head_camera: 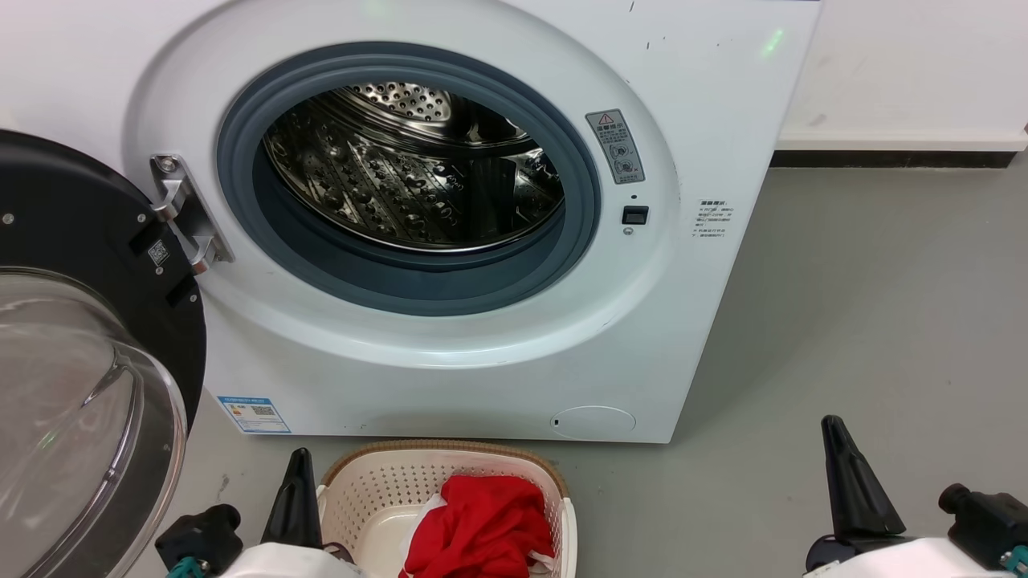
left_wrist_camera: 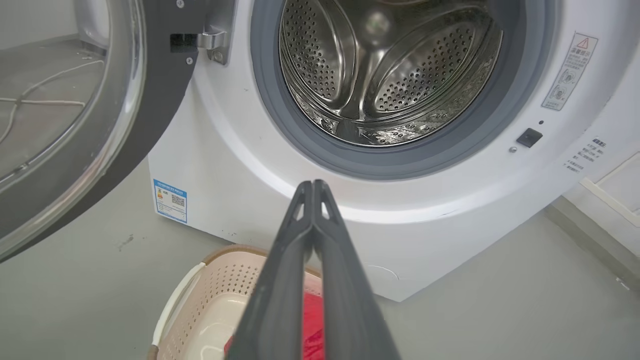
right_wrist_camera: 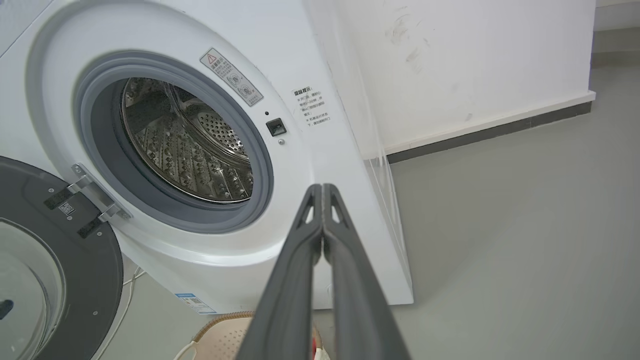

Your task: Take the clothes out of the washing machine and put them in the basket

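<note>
Clothes (head_camera: 482, 526) were seen heaped in the basket (head_camera: 361, 490) at the bottom centre of the head view, below the washing machine (head_camera: 498, 369), whose drum (head_camera: 418, 185) looked bare. The left gripper (left_wrist_camera: 312, 186) and right gripper (right_wrist_camera: 322, 187) were each held with fingers pressed together, gripping nothing. Unloading was judged finished; the drum's hidden lower front would best be checked.

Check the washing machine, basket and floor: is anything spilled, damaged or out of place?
Nothing serious stands out. The clothes lie inside the basket, none on the floor. The door of the washing machine hangs open and its drum looks empty. Only a few small dark specks mark its front, top right.
</note>
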Available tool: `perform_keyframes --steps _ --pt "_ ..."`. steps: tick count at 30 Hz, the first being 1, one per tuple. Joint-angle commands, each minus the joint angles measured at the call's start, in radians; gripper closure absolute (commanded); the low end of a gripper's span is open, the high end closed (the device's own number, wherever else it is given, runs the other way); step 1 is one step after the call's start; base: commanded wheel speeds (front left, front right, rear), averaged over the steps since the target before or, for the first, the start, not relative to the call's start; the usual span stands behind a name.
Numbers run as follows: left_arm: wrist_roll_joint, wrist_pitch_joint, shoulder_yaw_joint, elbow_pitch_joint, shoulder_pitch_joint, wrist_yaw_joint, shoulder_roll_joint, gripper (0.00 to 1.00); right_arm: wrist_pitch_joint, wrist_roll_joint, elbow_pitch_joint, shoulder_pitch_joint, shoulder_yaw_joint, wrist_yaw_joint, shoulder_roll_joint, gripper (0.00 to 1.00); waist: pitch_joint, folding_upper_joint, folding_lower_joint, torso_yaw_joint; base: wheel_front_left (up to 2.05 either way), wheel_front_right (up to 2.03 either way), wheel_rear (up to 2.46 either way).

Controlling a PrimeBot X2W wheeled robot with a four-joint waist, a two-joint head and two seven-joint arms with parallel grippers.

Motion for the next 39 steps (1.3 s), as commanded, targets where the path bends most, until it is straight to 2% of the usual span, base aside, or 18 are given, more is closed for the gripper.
perform_keyframes --steps 1,18,39 --pt "-0.041 0.006 0.007 -0.008 -0.027 -0.01 0.008 1.0 0.004 0.045 -0.005 -0.031 -0.003 0.0 -0.009 1.0 0.0 -0.0001 0.0 0.0 0.0 0.0 0.0" --pt "-0.321 0.064 0.03 0.017 -0.066 -0.05 0.015 1.0 0.059 0.336 0.043 -0.078 -0.015 0.0 -0.02 1.0 -0.002 -0.0001 0.0 -0.001 0.0 0.0 0.0" --pt "-0.599 0.128 0.058 0.04 -0.105 -0.091 0.018 1.0 0.122 0.625 0.093 -0.127 -0.035 0.0 -0.024 1.0 -0.005 -0.0001 -0.0001 -0.003 0.0 0.0 0.0"
